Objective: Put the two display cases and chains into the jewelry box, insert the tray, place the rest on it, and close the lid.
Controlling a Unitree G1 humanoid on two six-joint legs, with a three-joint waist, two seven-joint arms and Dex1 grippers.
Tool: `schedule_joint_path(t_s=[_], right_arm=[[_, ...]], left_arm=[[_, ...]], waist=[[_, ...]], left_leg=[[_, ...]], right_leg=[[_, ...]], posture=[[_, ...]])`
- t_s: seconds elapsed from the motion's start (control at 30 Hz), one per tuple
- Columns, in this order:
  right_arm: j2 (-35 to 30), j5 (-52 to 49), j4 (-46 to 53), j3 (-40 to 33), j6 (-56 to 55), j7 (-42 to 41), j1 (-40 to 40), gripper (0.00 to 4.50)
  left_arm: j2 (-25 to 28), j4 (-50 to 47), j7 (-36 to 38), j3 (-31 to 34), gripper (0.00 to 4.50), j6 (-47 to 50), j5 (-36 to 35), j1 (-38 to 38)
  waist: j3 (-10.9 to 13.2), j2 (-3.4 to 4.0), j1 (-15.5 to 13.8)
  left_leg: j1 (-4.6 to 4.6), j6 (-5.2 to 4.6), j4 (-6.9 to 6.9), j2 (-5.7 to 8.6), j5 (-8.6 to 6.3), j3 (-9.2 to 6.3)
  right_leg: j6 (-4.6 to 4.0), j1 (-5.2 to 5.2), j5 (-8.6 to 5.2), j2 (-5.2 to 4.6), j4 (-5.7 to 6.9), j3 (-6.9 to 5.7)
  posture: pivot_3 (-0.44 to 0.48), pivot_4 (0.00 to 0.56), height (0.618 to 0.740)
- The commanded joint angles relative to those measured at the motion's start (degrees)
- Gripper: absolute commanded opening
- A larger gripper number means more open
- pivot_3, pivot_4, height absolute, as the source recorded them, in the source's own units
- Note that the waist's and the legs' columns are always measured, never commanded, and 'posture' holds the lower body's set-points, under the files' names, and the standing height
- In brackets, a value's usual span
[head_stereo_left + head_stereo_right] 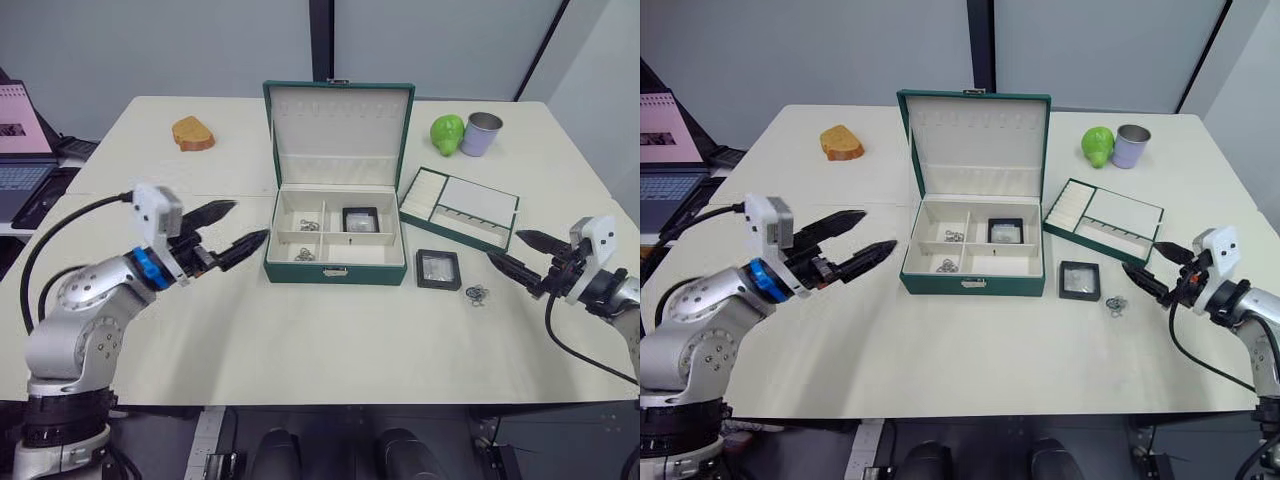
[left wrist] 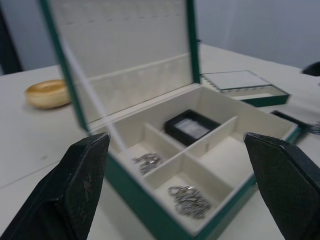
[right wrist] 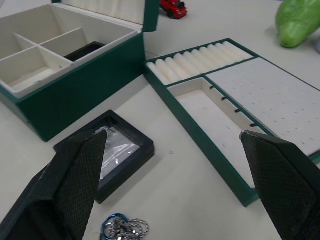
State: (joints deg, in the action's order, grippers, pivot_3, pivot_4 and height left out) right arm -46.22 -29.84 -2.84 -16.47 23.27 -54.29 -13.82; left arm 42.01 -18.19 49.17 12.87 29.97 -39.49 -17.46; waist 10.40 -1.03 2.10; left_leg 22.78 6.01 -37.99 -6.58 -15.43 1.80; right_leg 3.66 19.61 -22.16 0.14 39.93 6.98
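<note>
The dark green jewelry box (image 1: 300, 272) stands open at the table's middle, its lid (image 1: 338, 125) upright. One black display case (image 1: 360, 219) lies in the box's rear right compartment, and two silver chains (image 1: 309, 225) (image 1: 304, 254) lie in its left compartments. The other display case (image 1: 438, 269) lies flat on the table right of the box, with a chain (image 1: 477, 295) just beside it. The tray (image 1: 480, 195) rests behind them. My left gripper (image 1: 250, 220) hovers open, left of the box. My right gripper (image 1: 505, 244) is open, right of the loose chain.
A brown bread-like piece (image 1: 192, 133) lies at the far left. A green fruit (image 1: 447, 134) and a lilac cup (image 1: 481, 133) stand at the far right. A laptop (image 1: 20, 140) sits off the left edge. A small red toy car (image 3: 173, 7) lies behind the box.
</note>
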Motion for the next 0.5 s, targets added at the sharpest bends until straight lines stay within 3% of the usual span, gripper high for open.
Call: schedule_joint_path(t_s=[0.03, 0.33, 0.5], right_arm=[[-2.5, -0.7, 2.9, 0.7, 1.6, -2.8, -1.5, 4.5], [-8.5, 0.6, 6.9, 10.1, 6.8, -11.2, -7.5, 4.5], [-8.9, 6.6, 3.7, 18.3, 3.9, -15.6, -12.9, 4.5]], left_arm=[[1.7, -4.1, 4.4, -4.2, 4.45, 0.9, -0.6, -1.0], [1.5, -5.7, 16.0, -15.6, 4.45, -5.9, 4.7, -4.1], [-0.6, -4.4, 17.3, -17.8, 4.45, -10.8, 7.9, -4.3]], waist=[[0.0, 0.0, -0.1], [0.0, 0.02, -0.2], [0.0, 0.01, -0.2]], left_leg=[[0.0, 0.0, 0.0, 0.0, 0.0, 0.0], [0.0, -0.01, -0.02, 0.0, 0.0, -0.01], [0.0, -0.02, -0.05, 0.0, -0.01, -0.02]], right_leg=[[0.0, 0.0, 0.0, 0.0, 0.0, 0.0], [0.0, 0.03, 0.0, 0.04, -0.02, 0.05], [0.0, 0.04, 0.0, 0.05, -0.03, 0.08]], posture=[[0.0, 0.15, 0.74], [0.0, 0.15, 0.74], [0.0, 0.15, 0.74]])
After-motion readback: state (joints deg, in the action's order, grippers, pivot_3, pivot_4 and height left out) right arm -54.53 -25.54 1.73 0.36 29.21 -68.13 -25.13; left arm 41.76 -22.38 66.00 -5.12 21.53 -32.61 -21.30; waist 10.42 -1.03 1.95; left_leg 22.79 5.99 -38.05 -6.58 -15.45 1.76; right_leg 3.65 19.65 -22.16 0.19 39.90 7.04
